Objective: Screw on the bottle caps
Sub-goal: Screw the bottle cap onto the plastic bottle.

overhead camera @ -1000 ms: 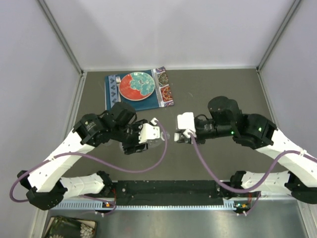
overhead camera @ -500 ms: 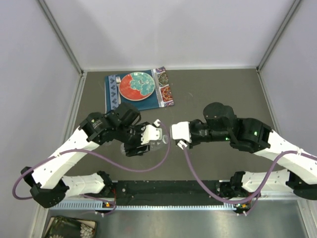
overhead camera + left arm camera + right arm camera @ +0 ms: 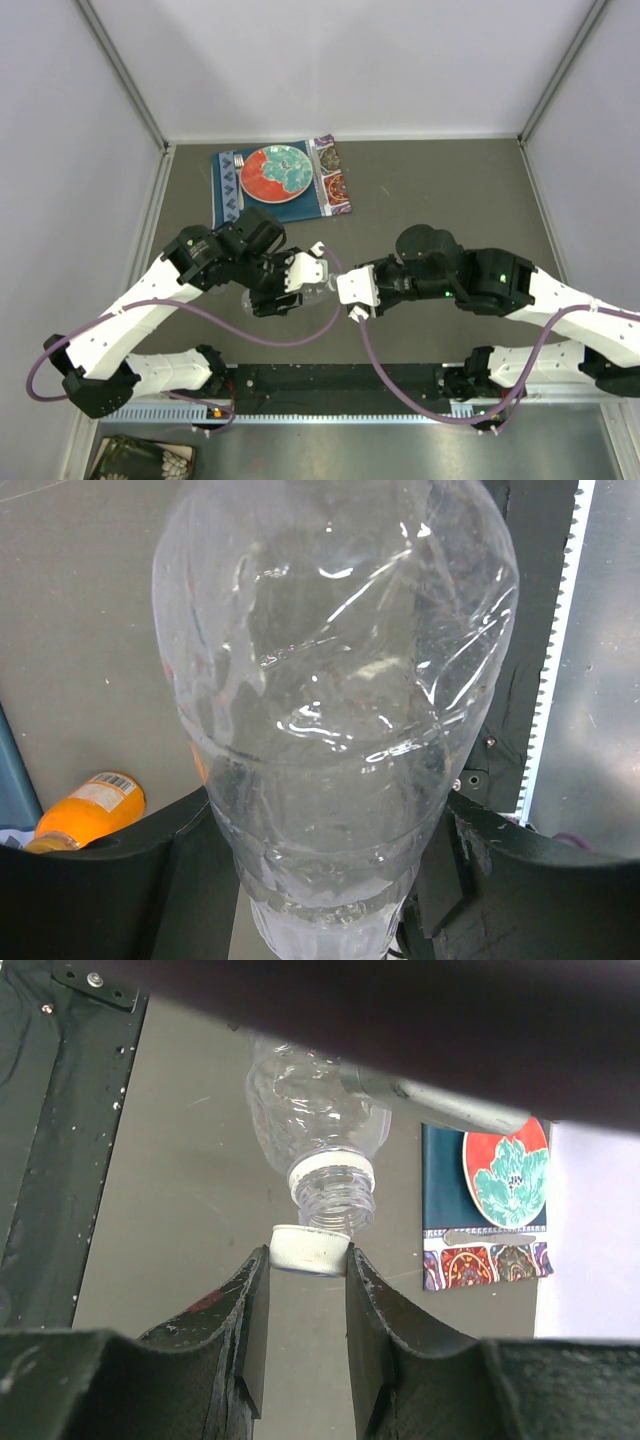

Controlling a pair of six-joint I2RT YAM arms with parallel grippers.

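Observation:
A clear bottle [image 3: 335, 680] fills the left wrist view, and my left gripper [image 3: 330, 880] is shut around its lower body. From above, the bottle [image 3: 318, 292] lies roughly level, its mouth pointing right. My right gripper [image 3: 308, 1260] is shut on a white cap [image 3: 310, 1246], pinched by its sides between both fingers. The cap sits right at the bottle's open threaded neck [image 3: 337, 1202], slightly off to one side of it. In the top view my right gripper [image 3: 347, 291] meets the bottle's mouth at mid-table. An orange bottle [image 3: 90, 808] lies on the table under the left arm.
A red-and-teal plate [image 3: 277, 172] rests on a patterned placemat [image 3: 225, 190] at the back left. The plate [image 3: 505, 1175] also shows beyond the bottle in the right wrist view. A black rail [image 3: 340, 380] runs along the near edge between the arm bases.
My right arm has swung left, bringing the white cap up to the bottle's mouth. My left arm shifted slightly right with the bottle. Both grips are unchanged.

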